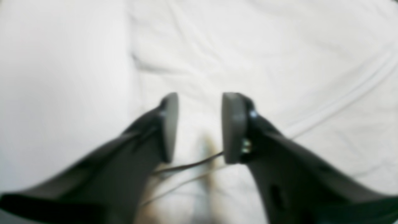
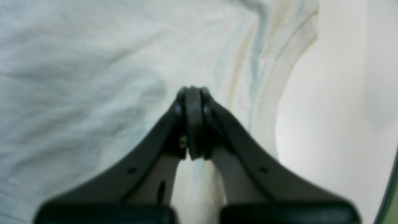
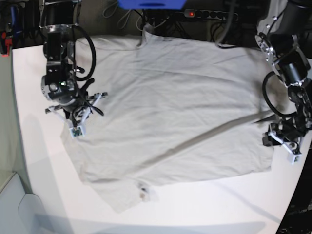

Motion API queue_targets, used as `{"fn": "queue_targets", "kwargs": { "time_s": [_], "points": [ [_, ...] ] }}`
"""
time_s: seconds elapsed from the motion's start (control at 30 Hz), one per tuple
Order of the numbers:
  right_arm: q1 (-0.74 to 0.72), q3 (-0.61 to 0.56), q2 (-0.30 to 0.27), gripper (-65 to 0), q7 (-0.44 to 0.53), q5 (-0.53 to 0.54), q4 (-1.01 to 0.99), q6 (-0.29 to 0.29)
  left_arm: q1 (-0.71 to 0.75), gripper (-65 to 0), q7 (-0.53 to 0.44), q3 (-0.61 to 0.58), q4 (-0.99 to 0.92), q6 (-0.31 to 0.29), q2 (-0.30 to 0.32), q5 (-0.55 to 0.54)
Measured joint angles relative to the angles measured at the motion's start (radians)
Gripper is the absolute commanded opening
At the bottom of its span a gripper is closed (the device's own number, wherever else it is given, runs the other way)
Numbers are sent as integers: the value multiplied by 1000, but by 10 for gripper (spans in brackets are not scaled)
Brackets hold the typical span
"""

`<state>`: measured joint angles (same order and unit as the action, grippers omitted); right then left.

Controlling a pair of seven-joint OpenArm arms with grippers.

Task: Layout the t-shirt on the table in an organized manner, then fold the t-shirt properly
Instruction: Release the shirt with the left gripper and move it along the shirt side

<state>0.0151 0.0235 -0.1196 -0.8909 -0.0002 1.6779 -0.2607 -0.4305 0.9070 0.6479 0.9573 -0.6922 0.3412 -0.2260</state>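
Note:
The pale beige-grey t-shirt point(image 3: 170, 112) lies spread flat over most of the white table point(image 3: 204, 204), its small neck label point(image 3: 143, 192) toward the front edge. A long diagonal crease runs across it toward the right. My left gripper point(image 3: 282, 140) is low at the shirt's right edge. In the left wrist view the left gripper point(image 1: 200, 102) is open over wrinkled t-shirt point(image 1: 248, 46) cloth, with nothing between its pads. My right gripper point(image 3: 74, 126) is above the shirt's left edge. The right gripper point(image 2: 193, 91) is shut above the t-shirt point(image 2: 77, 77); no pinched cloth shows.
Bare table point(image 1: 62, 77) lies right of the left gripper, and bare table point(image 2: 335, 109) lies right of the shirt's seamed edge. A power strip point(image 3: 209, 14), cables and a blue object point(image 3: 151, 4) sit behind the table's far edge.

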Motion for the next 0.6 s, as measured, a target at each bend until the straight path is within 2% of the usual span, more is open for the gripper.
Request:
{"fn": "queue_targets", "kwargs": {
  "time_s": [0.1, 0.17, 0.23, 0.43, 0.6],
  "points": [
    [5, 0, 0, -650, 1, 0, 0, 0, -45, -393, -64, -3, -117, 10, 0, 5],
    [4, 0, 0, -650, 2, 0, 2, 0, -76, -393, -108, -5, -180, 60, -1, 35],
    [4, 0, -1, -650, 1, 0, 2, 0, -88, -393, -192, -5, -237, 104, -3, 62],
    [4, 0, -2, -650, 2, 0, 2, 0, -128, -393, -302, -150, -390, 150, -18, 77],
    [5, 0, -2, -650, 1, 0, 2, 0, -175, -393, -450, -265, -502, 282, -16, 58]
  ]
}}
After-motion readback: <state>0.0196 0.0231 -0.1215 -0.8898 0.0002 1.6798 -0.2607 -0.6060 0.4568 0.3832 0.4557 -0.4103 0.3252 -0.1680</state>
